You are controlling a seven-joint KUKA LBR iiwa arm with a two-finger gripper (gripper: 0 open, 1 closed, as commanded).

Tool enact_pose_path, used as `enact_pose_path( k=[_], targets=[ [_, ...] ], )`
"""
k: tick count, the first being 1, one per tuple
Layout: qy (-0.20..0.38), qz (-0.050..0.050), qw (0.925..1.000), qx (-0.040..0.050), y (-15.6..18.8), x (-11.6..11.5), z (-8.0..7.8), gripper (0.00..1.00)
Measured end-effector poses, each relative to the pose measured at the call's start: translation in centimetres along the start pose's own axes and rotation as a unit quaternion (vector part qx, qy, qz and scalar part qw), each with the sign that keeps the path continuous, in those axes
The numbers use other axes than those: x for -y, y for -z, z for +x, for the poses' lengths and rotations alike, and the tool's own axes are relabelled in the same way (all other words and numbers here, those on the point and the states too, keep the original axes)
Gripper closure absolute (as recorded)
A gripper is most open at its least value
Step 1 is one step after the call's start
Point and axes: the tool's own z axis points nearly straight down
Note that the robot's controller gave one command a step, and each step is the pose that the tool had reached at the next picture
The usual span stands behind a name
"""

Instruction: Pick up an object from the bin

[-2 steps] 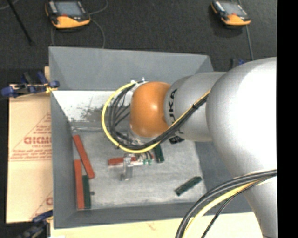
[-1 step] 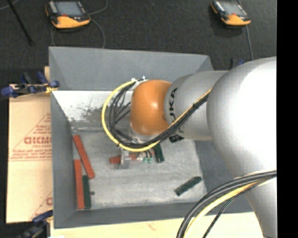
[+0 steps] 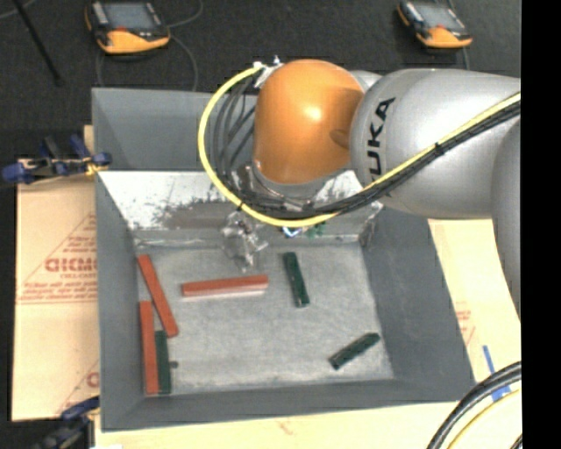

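Toward twelve o'clock of the grey bin (image 3: 408,298), hand (image 3: 244,244) down by the back wall, open or closed I cannot tell, flat orange bar (image 3: 224,287) just at its six o'clock, dark green bar (image 3: 295,279) at four.

Beyond the bin (image 3: 114,289) we see two orange-and-black handsets lying on the dark floor (image 3: 307,35): the left handset (image 3: 128,24) past its far left corner, the right handset (image 3: 433,22) past its far right corner.

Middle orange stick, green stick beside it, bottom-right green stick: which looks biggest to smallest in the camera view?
1. The middle orange stick looks longest.
2. The green stick beside it and the bottom-right green stick look alike, so I won't rank them.
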Motion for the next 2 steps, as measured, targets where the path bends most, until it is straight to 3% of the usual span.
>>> enact_pose_path(
  k=[1,2],
  targets=[
    [-0.002,-0.002,1.0,-0.0023,-0.3,-0.1,0.1,0.0],
    [0.009,-0.004,0.9999,-0.0052,-13.9,-1.7,3.4,0.0]
  ],
)
